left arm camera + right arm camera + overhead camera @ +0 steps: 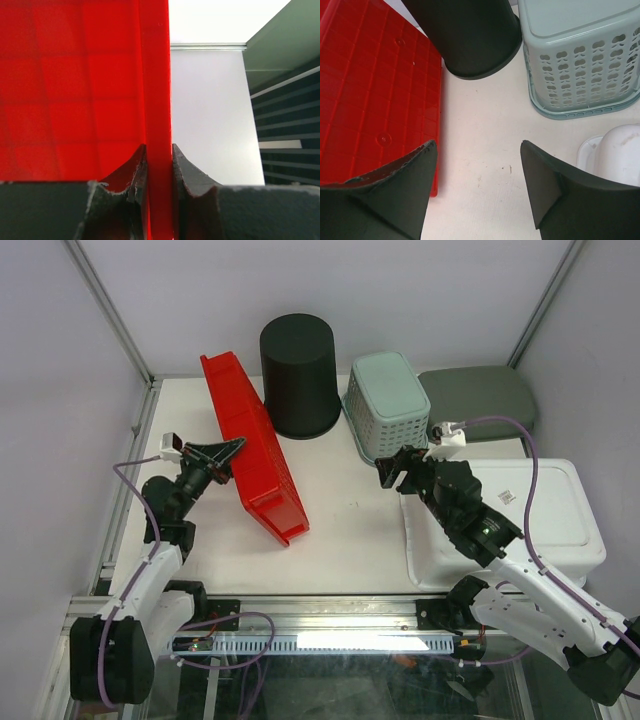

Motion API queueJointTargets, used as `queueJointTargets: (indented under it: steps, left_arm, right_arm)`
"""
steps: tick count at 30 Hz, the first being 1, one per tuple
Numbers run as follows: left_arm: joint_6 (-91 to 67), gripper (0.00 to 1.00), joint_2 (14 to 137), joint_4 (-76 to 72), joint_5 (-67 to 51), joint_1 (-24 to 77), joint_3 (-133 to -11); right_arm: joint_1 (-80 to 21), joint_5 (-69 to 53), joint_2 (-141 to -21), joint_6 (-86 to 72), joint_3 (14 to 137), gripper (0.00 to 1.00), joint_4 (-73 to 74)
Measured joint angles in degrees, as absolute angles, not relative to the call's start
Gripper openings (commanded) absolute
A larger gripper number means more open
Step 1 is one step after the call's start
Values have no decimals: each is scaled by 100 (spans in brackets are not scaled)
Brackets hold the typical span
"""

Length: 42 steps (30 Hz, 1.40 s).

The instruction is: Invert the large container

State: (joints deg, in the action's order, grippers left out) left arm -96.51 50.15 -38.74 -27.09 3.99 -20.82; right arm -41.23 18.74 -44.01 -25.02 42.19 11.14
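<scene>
The large container (262,455) is a long red bin standing tilted on one long side at the table's centre left. Its ribbed underside (375,90) faces right, toward my right arm. My left gripper (232,452) is shut on its upper long wall; in the left wrist view the red wall (155,75) runs straight between the two fingers of that gripper (159,150). My right gripper (393,472) hovers open over bare table to the right of the bin, and nothing lies between its fingers in the right wrist view (479,145).
A black bucket (298,375) stands upside down behind the red bin. Beside it is an upturned pale green basket (388,405), with a dark green lid (478,400) at the back right. A white bin (510,525) lies upside down under my right arm.
</scene>
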Motion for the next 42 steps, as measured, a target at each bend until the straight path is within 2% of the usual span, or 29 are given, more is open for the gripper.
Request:
queueJointTargets:
  steps: [4, 5, 10, 15, 22, 31, 34, 42]
  left_arm:
    - [-9887, 0, 4910, -4073, -2897, 196, -1876]
    - [-9883, 4, 4845, -4005, -2943, 154, -1863]
    - [-9406, 38, 4320, -2862, -3234, -134, -2034]
    - [-8103, 59, 4082, -751, -3304, -274, -2665]
    - [-6886, 68, 4003, 1688, -2685, -272, -3662]
    - [-6519, 76, 3732, 3430, -1385, -311, -4294]
    - [-6442, 98, 3776, 4036, -840, -311, -4453]
    - [-6202, 99, 4316, 5594, 316, -311, -4517]
  right_arm:
    - [-4123, 1839, -4401, -2504, 4219, 71, 1114]
    - [-4123, 1833, -4403, -2502, 4219, 71, 1114]
    - [-4123, 1796, -4410, -2502, 4219, 71, 1114]
    - [-4123, 1765, -4421, -2502, 4219, 71, 1111]
    - [-4123, 1693, -4515, -2504, 4219, 71, 1103]
    - [-4123, 1555, -4670, -2502, 4215, 71, 991]
    - [-4123, 1511, -4733, -2502, 4215, 71, 930]
    - [-4123, 1441, -4829, -2499, 4215, 72, 878]
